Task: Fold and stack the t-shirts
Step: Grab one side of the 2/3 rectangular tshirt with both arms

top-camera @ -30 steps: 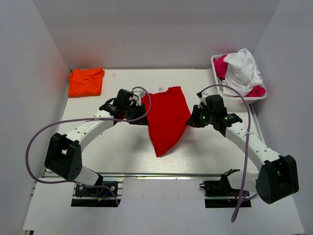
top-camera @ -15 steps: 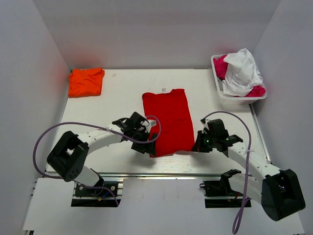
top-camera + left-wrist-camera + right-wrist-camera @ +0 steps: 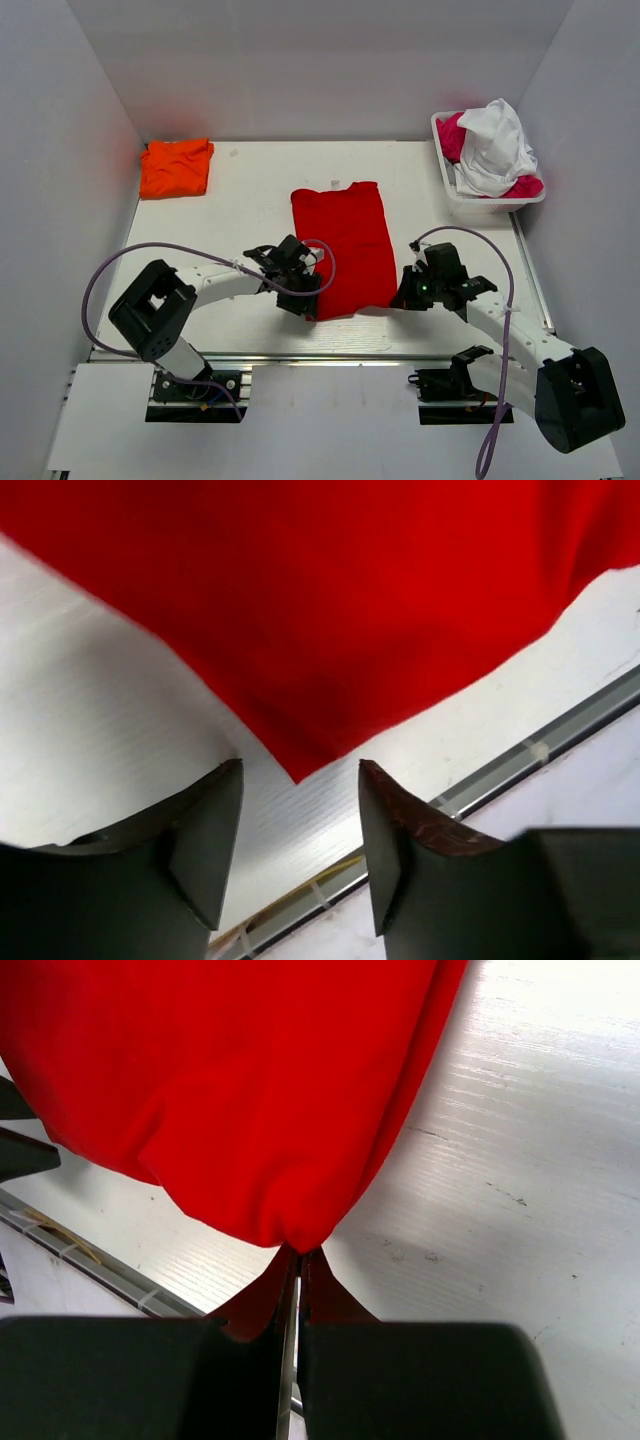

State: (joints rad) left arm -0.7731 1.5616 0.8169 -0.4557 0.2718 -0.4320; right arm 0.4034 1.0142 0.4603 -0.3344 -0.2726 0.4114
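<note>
The bright red t-shirt (image 3: 340,250) lies flat in a long strip on the white table (image 3: 240,200), running from mid-table to the near edge. My left gripper (image 3: 308,292) is at its near left corner, open; in the left wrist view the cloth's corner (image 3: 300,750) ends just ahead of the gap between my spread fingers (image 3: 205,830). My right gripper (image 3: 402,297) is at the near right corner, shut on a pinch of the red t-shirt (image 3: 250,1100), which bunches at the fingertips (image 3: 318,1272). The orange t-shirt (image 3: 176,167) lies folded at the back left.
A white basket (image 3: 446,160) at the back right holds white and pink cloth. The metal rail (image 3: 560,725) of the table's near edge runs just on the near side of both grippers. Grey walls close in the table on three sides.
Both grippers drew the red t-shirt from mid-table toward the near edge and laid it out flat. The left gripper let go of its corner and opened; the right one stays shut on its corner.
</note>
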